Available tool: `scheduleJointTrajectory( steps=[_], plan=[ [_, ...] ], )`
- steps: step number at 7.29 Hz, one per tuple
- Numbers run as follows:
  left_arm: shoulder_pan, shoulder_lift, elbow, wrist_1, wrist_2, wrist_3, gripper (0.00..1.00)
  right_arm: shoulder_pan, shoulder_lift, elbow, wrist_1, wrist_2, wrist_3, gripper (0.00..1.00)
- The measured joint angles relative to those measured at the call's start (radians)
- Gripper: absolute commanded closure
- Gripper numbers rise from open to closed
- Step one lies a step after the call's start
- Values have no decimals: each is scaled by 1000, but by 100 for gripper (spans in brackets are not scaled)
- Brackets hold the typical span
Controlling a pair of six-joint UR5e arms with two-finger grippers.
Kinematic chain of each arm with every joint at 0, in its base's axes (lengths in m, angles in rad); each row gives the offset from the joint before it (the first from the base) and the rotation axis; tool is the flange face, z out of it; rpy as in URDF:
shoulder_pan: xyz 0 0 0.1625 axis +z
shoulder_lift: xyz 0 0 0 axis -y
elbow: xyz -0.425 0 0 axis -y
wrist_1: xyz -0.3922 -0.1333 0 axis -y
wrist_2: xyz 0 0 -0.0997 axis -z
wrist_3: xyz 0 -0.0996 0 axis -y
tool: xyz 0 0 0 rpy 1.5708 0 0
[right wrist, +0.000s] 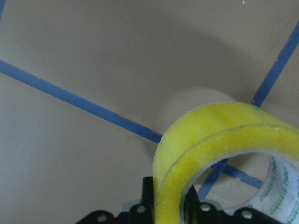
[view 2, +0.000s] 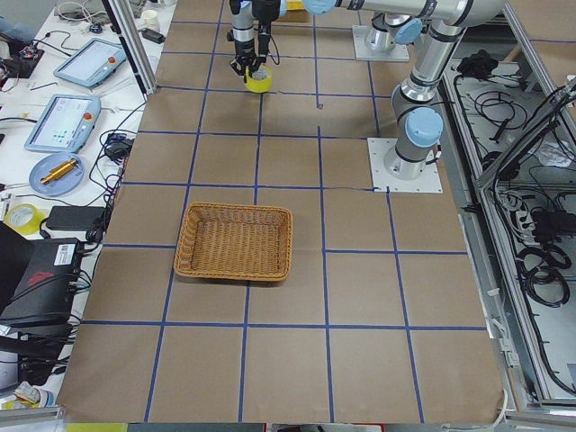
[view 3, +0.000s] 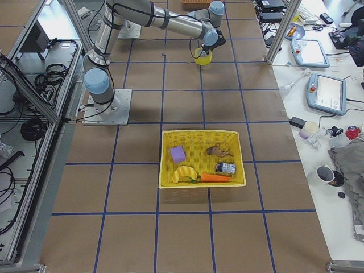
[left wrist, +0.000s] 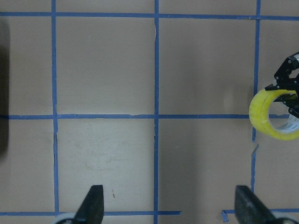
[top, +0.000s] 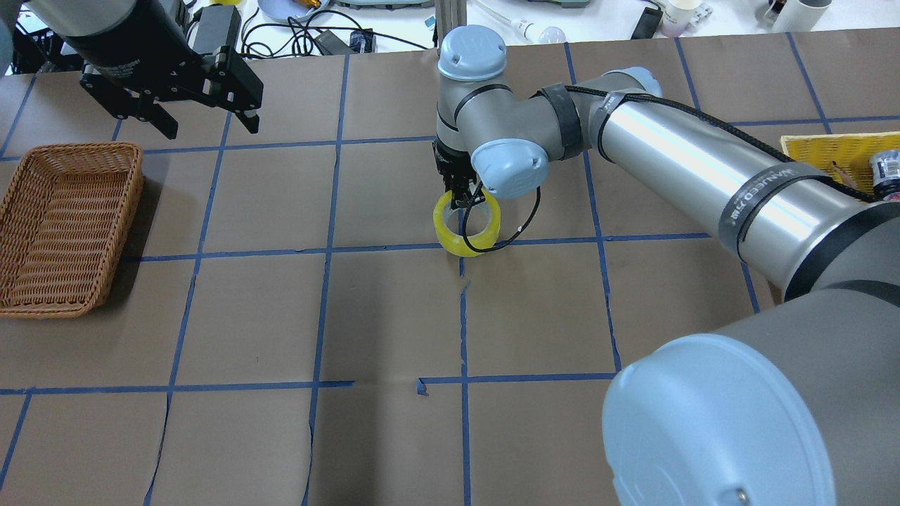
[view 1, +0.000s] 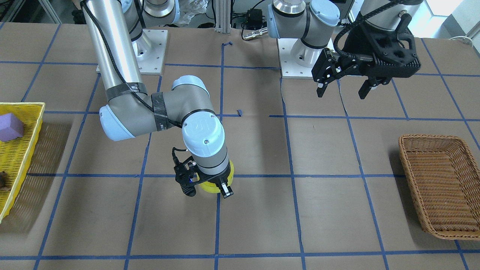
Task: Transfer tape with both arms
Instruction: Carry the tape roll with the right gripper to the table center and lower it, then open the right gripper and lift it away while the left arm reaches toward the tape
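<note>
The yellow tape [top: 445, 223] is a wide roll with a white core, near the middle of the table by a blue grid crossing. My right gripper [top: 465, 199] is shut on its wall, one finger inside the ring and one outside, as the right wrist view shows [right wrist: 170, 205]. The roll [right wrist: 210, 135] hangs tilted, close over the paper. It also shows in the front view [view 1: 209, 188], under the right wrist. My left gripper [top: 211, 126] is open and empty, held high over the table between the tape and the brown basket. The left wrist view shows the tape [left wrist: 261, 112] off to one side.
A brown wicker basket [top: 42, 299] stands on the robot's left side [view 1: 408, 150]. A yellow basket [view 1: 22, 108] on the robot's right holds a purple block [view 1: 10, 126] and other items [view 3: 165, 159]. Blue tape lines grid the brown paper.
</note>
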Motion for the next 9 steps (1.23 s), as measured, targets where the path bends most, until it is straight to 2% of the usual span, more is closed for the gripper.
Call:
scheduleJointTrajectory(
  steps=[1, 2, 4, 6, 7, 9],
  plan=[
    [2, -5, -1, 2, 2, 2, 0, 5, 14, 0, -4, 17, 4, 94],
    [4, -12, -1, 3, 2, 3, 2, 9, 25, 0, -10, 36, 9, 1],
    [8, -42, -3, 10, -5, 3, 4, 11, 31, 0, -21, 48, 9, 0],
    [6, -71, -4, 36, -8, -1, 19, 7, -15, -3, -7, 33, -15, 0],
    [2, -85, -8, 46, -9, -3, 22, -5, -60, -2, 25, 10, -87, 0],
    [-16, -132, -58, 162, -11, -20, 18, -97, -188, 3, 164, -46, -425, 0]
  ],
)
